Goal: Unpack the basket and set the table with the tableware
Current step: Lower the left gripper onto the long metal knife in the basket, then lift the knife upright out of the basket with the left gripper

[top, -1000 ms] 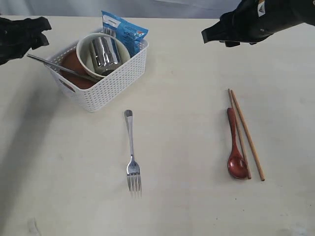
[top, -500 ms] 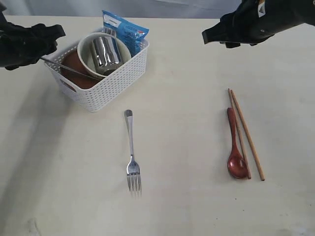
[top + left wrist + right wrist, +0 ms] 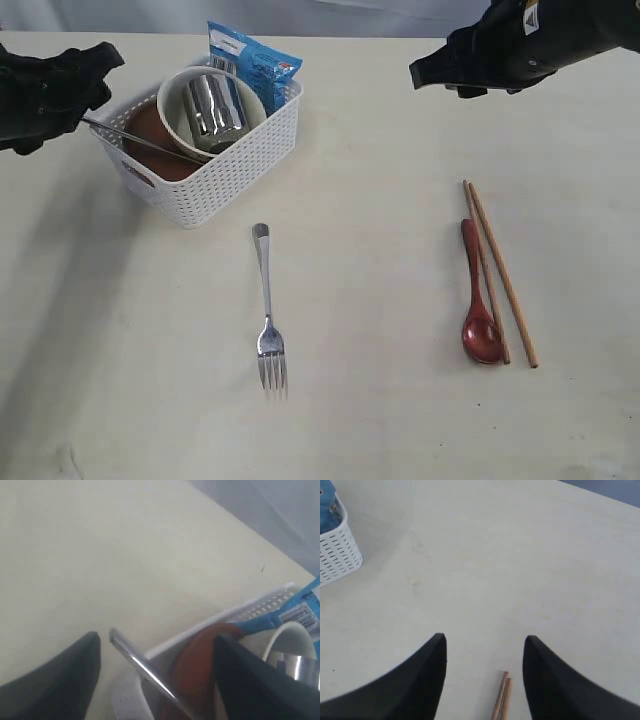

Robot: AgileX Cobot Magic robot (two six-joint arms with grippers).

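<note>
While the left gripper (image 3: 103,76) is hovering at the upper left of the exterior view, its jaws are standing apart. The knife (image 3: 140,140) handle is poking over the rim of the white basket (image 3: 215,170) into the gap between them, and neither finger is pressing on it. That basket is sitting on the table (image 3: 380,430) in the upper left, carrying a cream bowl (image 3: 172,112) with a steel cup (image 3: 215,105) lying inside it, a reddish-brown plate (image 3: 150,155) beside the bowl, and a blue snack packet (image 3: 252,58) leaning at its far corner. A steel fork (image 3: 266,310) is lying just below the basket, near the middle. At the upper right, the right gripper (image 3: 485,640) is hanging over bare tabletop, jaws parted around nothing. Below it, the dark red spoon (image 3: 478,305) is lying alongside the wooden chopsticks (image 3: 505,285).
</note>
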